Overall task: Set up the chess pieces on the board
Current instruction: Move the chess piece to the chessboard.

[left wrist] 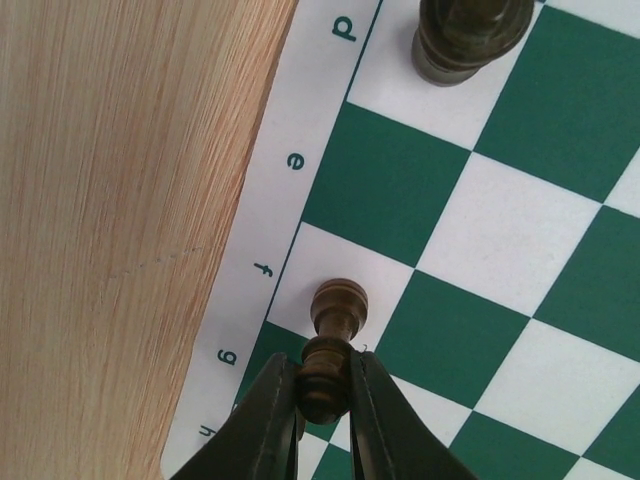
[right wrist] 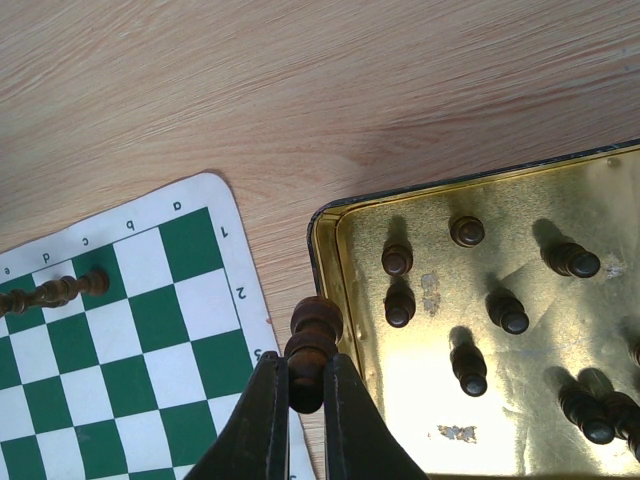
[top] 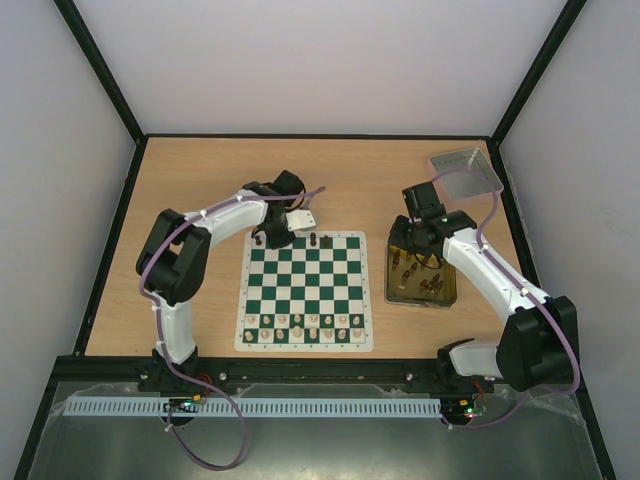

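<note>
Two chess pieces are in the grippers, one per arm. On the left arm, the left gripper point(left wrist: 325, 375) is clamped on a dark piece point(left wrist: 338, 305), with a finger touching it on each side. The piece's far end lies over the white square of the board point(left wrist: 420, 180) beside the letter f; I cannot tell whether it rests there. The right gripper point(right wrist: 305, 375) is clenched on a second dark piece point(right wrist: 315, 325), held above the left rim of the gold tin point(right wrist: 500, 440), just beside the board's edge. Seven dark pieces show clearly inside the tin, and more are cut off at the frame's edge. A third dark piece point(left wrist: 470, 35) stands near the letter d. One grey tray point(top: 465, 172) sits at the far right of the table point(top: 200, 170). Pale pieces point(top: 305, 322) line the board's near rows, too small to count.
</note>
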`<control>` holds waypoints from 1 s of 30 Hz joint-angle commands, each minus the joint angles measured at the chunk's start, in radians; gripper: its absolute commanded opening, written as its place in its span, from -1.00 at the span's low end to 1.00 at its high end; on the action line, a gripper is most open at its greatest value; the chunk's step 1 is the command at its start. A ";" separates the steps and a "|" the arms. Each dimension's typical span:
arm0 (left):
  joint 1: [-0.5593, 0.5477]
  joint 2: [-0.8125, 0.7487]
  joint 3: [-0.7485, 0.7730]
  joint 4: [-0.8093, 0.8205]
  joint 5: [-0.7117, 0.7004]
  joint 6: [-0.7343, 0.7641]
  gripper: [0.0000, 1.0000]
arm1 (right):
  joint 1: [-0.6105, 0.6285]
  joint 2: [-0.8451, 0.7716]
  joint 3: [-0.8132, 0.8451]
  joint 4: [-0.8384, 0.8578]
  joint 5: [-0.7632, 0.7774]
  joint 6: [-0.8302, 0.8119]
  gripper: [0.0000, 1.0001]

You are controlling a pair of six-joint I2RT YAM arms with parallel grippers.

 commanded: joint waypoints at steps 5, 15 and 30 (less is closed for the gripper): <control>-0.004 0.012 0.031 -0.032 0.036 -0.003 -0.85 | 0.005 -0.007 -0.013 0.001 0.022 -0.008 -0.96; -0.015 0.019 0.067 -0.054 0.058 -0.009 -0.87 | 0.006 -0.009 -0.021 0.005 0.022 -0.006 -0.96; -0.045 0.057 0.107 -0.059 0.046 -0.023 -0.86 | 0.007 -0.023 -0.037 0.008 0.023 -0.009 -0.96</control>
